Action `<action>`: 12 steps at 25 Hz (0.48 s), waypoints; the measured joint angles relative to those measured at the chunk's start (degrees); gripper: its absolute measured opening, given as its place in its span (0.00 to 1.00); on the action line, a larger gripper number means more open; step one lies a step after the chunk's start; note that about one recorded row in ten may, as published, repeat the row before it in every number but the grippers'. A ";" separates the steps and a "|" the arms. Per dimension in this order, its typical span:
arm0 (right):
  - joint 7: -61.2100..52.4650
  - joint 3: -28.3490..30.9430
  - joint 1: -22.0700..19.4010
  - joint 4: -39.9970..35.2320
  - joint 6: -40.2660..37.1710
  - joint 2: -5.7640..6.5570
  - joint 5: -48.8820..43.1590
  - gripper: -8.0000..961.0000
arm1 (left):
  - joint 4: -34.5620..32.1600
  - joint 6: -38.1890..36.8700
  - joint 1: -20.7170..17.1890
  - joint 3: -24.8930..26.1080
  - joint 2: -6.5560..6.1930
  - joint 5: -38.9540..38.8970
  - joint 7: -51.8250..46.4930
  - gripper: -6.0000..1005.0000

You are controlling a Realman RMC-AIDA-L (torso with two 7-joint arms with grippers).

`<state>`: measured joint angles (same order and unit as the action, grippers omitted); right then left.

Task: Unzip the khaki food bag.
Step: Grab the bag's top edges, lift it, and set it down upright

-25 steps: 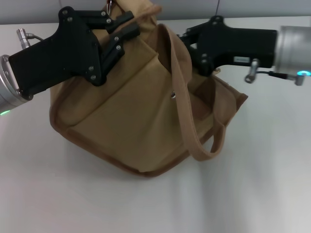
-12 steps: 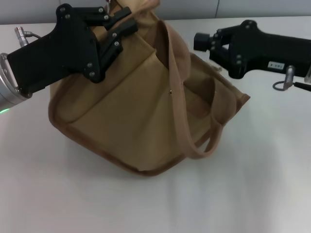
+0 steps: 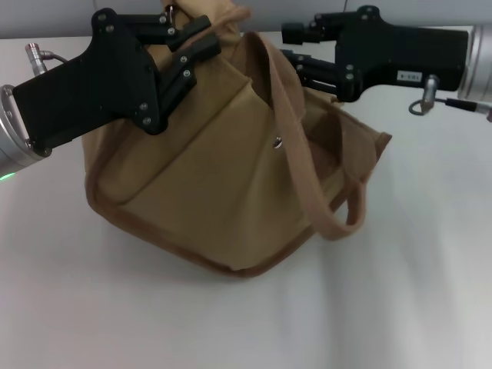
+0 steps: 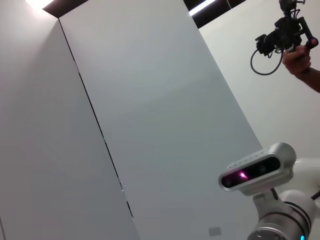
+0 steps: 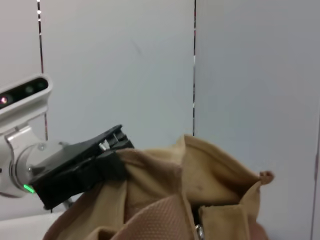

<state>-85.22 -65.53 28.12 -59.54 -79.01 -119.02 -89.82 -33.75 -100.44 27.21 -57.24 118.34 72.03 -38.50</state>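
The khaki food bag (image 3: 215, 184) is a tan canvas tote with brown trim, tilted on the white table. Its front pocket snap (image 3: 278, 141) faces me and one webbing handle (image 3: 323, 219) droops to the right. My left gripper (image 3: 194, 38) is shut on the bag's top edge at the upper left, and a small metal pull (image 3: 170, 10) shows just above it. My right gripper (image 3: 290, 44) is open at the bag's upper right, beside the handle's top. The right wrist view shows the bag's open top (image 5: 210, 185) and the left gripper (image 5: 80, 167).
The white table (image 3: 400, 292) surrounds the bag. The left wrist view shows only wall panels, my right arm with its wrist camera and a person's hand holding a device (image 4: 290, 35) far off.
My right gripper drew back to the right, then came back up and left to the bag's top with its fingers apart. The bag shifted slightly. My left gripper kept its hold.
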 joint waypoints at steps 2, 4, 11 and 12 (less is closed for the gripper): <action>-0.94 -0.09 1.03 -0.09 -0.09 0.11 -1.77 0.32 | -0.03 -0.01 0.00 0.00 -0.02 0.03 0.00 0.13; -1.77 -0.26 1.62 -0.61 -0.54 0.12 -4.26 0.36 | -0.03 -0.02 0.03 0.00 -0.03 0.07 0.00 0.14; -5.43 -1.32 1.97 -4.38 -3.98 -0.02 -8.77 0.55 | -0.09 -0.05 0.17 0.02 -0.04 0.10 0.00 0.14; -5.58 -1.21 1.98 -4.52 -4.30 -0.03 -8.80 0.58 | -0.12 -0.05 0.19 0.03 -0.04 0.10 0.00 0.14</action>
<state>-90.81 -66.74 30.10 -64.05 -83.31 -119.05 -98.62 -33.87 -100.49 27.40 -57.21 118.29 72.13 -38.50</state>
